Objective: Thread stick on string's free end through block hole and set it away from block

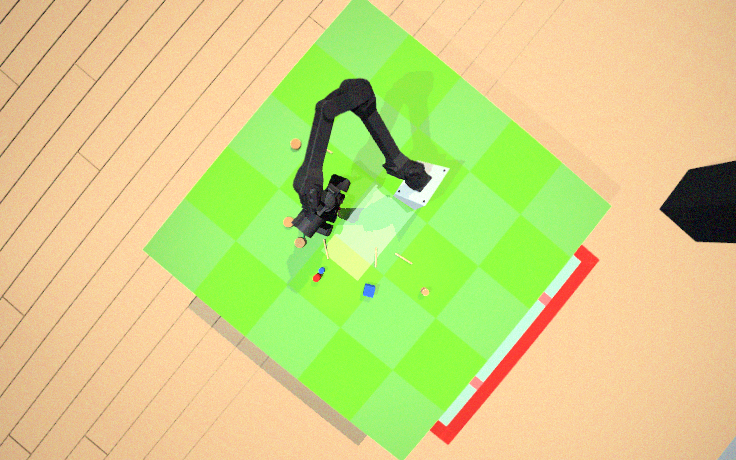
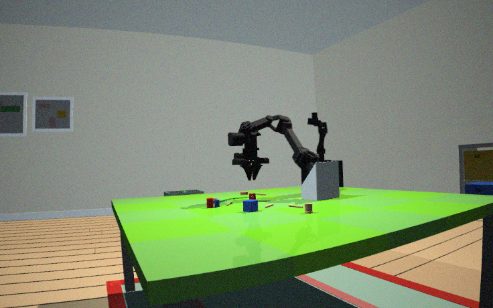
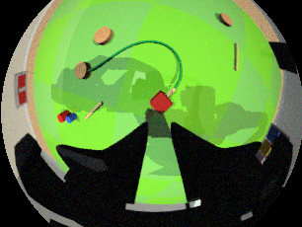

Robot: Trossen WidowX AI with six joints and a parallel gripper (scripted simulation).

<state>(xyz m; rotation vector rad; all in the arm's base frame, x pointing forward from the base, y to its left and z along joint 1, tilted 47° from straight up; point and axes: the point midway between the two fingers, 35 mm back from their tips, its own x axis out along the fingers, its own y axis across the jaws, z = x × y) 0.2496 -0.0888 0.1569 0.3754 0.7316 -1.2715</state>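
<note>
The red block (image 2: 252, 195) (image 3: 161, 102) stands on the green table (image 2: 202, 233). A green string (image 3: 151, 41) runs in a curve from a round wooden button (image 3: 82, 70) (image 1: 300, 242) to the pale end of a stick (image 3: 171, 92) at the block's upper right side in the wrist view. Only this short end shows; the rest is hidden at or in the block, and I cannot tell how far it reaches. My gripper (image 2: 252, 179) (image 3: 159, 125) is partly open and empty, above the table near the block. The arm hides the block in the top view.
Loose sticks (image 1: 325, 249) (image 1: 376, 257) (image 1: 403, 258) lie in front, another stick (image 3: 236, 56) farther off. A red cylinder (image 1: 317, 277) and blue cylinder (image 1: 321, 270) are close together. A blue cube (image 1: 369, 290), a small wooden cylinder (image 1: 425, 291) and two more buttons (image 1: 288, 221) (image 1: 295, 144) stand around.
</note>
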